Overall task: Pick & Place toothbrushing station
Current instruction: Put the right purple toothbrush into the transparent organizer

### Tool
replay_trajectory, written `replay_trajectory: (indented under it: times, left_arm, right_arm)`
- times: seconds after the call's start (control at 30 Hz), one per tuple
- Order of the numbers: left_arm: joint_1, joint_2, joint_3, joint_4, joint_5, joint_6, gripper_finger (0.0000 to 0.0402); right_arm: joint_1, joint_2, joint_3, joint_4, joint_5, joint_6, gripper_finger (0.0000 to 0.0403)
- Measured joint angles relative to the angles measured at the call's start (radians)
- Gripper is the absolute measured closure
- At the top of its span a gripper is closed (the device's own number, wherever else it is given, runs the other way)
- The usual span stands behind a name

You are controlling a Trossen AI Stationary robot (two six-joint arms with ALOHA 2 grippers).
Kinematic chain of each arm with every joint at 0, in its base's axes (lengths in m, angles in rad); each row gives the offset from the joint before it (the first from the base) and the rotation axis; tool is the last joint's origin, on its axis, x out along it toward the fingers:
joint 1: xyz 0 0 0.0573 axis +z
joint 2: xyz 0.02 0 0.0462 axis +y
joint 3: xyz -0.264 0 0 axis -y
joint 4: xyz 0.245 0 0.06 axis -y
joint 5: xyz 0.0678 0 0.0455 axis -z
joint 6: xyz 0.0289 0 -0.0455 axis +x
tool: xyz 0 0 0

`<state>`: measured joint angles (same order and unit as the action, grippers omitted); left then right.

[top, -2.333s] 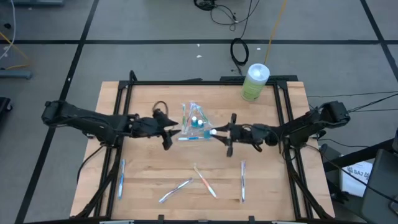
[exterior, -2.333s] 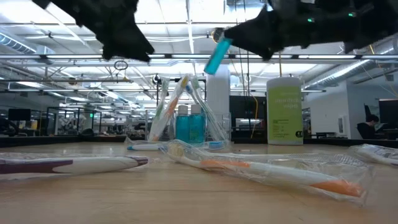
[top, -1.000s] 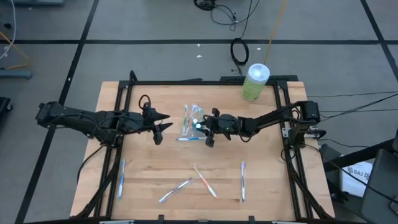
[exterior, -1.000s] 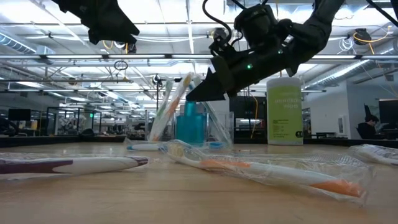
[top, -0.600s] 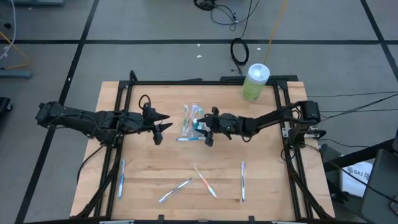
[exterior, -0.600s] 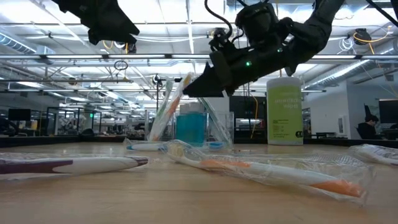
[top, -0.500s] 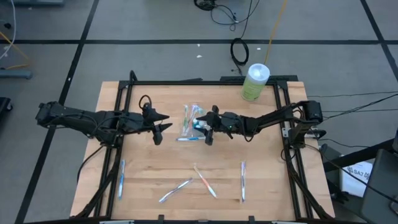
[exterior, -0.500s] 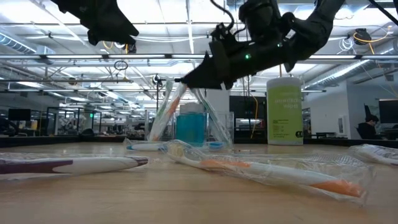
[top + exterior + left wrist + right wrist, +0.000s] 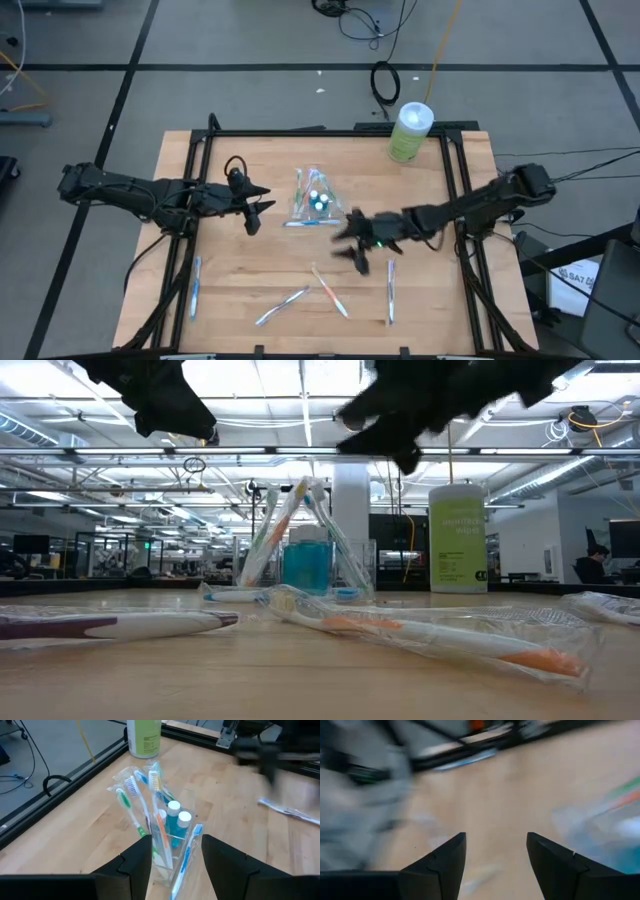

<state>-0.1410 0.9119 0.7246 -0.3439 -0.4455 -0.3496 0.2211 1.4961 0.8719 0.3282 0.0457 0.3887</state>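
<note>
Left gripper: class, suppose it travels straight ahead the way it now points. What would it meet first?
Most likely the clear plastic cup of toothbrushes and white-capped teal bottles. In its wrist view the cup sits directly ahead of the open left gripper; it may pass above it, since height is unclear.

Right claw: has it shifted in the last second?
Yes. The right claw has pulled off the clear cup, moving toward the table's front edge, and now hangs open above the loose toothbrushes.

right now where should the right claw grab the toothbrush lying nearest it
Probably mid-handle, coming straight down from above. The wrapped toothbrush lies flat on the table, running front to back, apart from the others, so the open right claw should straddle its narrow width.
</note>
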Motion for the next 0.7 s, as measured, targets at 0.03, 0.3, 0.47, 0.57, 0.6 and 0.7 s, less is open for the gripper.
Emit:
replay_trajectory:
  times: [0.03, 0.3, 0.47, 0.57, 0.6, 0.7]
  left_arm:
    - [0.000, 0.000, 0.000, 0.000, 0.000, 0.000, 0.0222]
    - [0.005, 0.000, 0.000, 0.006, -0.015, -0.005, 0.0222]
    - [0.005, 0.000, 0.000, 0.008, -0.031, -0.030, 0.0222]
    - [0.005, 0.000, 0.000, 0.008, -0.031, -0.031, 0.0222]
    - [0.005, 0.000, 0.000, 0.008, -0.031, -0.031, 0.0222]
    - [0.005, 0.000, 0.000, 0.010, -0.034, -0.030, 0.0222]
  right_arm:
    - [0.034, -0.012, 0.000, -0.003, -0.043, 0.091, 0.0202]
    - [0.238, -0.023, 0.000, -0.217, -0.131, 0.575, 0.0215]
    - [0.280, -0.023, 0.000, -0.517, -0.244, 0.858, 0.0226]
    - [0.289, -0.023, 0.000, -0.640, -0.254, 0.994, 0.0232]
    - [0.291, -0.023, 0.000, -0.677, -0.245, 1.016, 0.0234]
    - [0.291, -0.023, 0.000, -0.779, -0.184, 1.078, 0.0237]
